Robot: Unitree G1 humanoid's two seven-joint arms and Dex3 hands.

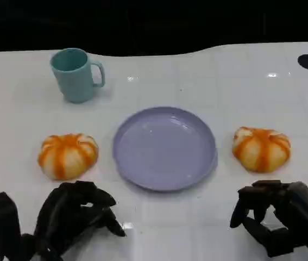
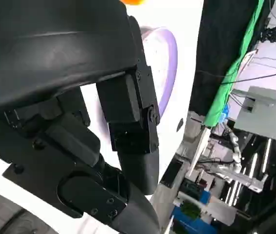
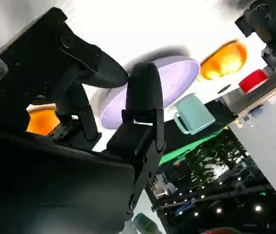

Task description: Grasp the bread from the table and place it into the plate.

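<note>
Two orange-striped bread rolls lie on the white table, one on each side of the lavender plate (image 1: 164, 149). The left bread (image 1: 68, 155) sits just beyond my left hand (image 1: 75, 217), which holds nothing, its fingers loosely bent and apart. The right bread (image 1: 261, 148) lies just beyond my right hand (image 1: 284, 215), also holding nothing with fingers apart. In the right wrist view the right hand (image 3: 79, 146) reaches toward the plate (image 3: 176, 78), with the right bread (image 3: 43, 122) beside its fingers. The left wrist view shows the left hand (image 2: 103, 122) and the plate's rim (image 2: 169, 58).
A teal mug (image 1: 76, 73) stands at the back left, handle to the right. The table's far edge runs along the dark background. Bare white table lies between the hands and in front of the plate.
</note>
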